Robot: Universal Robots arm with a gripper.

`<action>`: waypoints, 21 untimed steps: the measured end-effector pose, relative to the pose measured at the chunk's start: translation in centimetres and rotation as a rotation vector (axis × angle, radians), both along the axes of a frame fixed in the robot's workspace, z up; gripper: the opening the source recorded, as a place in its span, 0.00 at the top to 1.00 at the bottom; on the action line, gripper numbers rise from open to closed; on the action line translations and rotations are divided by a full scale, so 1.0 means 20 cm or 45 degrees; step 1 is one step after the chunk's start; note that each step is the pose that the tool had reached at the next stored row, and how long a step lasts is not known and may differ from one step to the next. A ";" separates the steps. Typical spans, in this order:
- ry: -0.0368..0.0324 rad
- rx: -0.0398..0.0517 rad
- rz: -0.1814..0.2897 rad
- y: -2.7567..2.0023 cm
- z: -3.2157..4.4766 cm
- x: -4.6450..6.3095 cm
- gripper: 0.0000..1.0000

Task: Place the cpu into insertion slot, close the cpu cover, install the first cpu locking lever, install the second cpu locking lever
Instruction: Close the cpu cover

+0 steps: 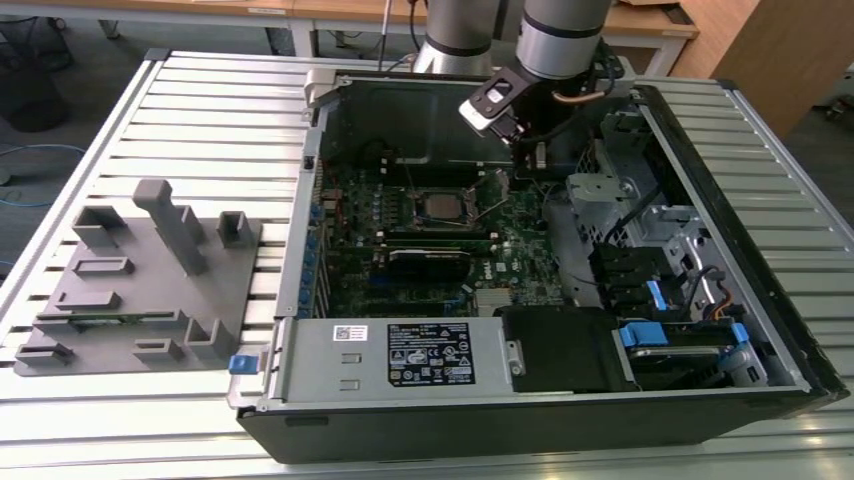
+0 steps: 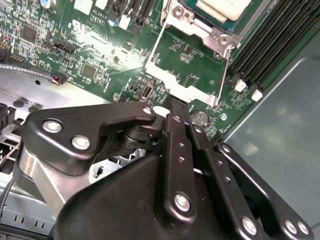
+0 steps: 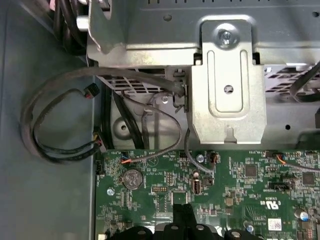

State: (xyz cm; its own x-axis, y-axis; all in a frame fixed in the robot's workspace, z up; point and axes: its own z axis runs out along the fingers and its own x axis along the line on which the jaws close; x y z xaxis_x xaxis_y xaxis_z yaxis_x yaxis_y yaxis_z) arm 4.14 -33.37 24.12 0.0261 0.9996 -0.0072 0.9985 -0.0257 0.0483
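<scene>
The cpu (image 1: 438,206) lies flat in the insertion slot (image 2: 216,36) on the green board, its pale metal top (image 2: 220,7) facing up. The cpu cover (image 2: 181,89), a thin silvery frame, is swung open away from the slot, and green board shows through its window. My gripper (image 2: 173,106) reaches down into the case just beside the slot, on the exterior view's right (image 1: 514,176). Its fingers (image 2: 176,131) are pressed together with nothing visible between them, and the tip sits right at the cover's free edge. The fingertips (image 3: 185,216) also show over the board in the first wrist view.
Long black memory slots (image 2: 270,45) run beside the slot. A metal bracket (image 3: 227,90) and loose cables (image 3: 55,145) stand close past the board's edge, near a coin battery (image 3: 131,178). The labelled power supply (image 1: 427,355) fills the case front. A grey fixture (image 1: 134,280) sits at the exterior view's left.
</scene>
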 end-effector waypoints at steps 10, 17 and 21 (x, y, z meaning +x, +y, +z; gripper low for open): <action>-0.0045 0.000 -0.019 0.000 -0.003 -0.13 0.89; -0.0061 0.000 -0.039 0.001 -0.004 -0.21 0.89; -0.0071 0.000 -0.047 0.001 -0.004 -0.24 0.89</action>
State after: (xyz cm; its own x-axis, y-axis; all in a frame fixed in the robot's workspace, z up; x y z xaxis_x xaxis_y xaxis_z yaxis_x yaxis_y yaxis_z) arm -0.72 -33.34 24.05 0.0632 0.9980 -0.0071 0.9966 -0.0627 0.0539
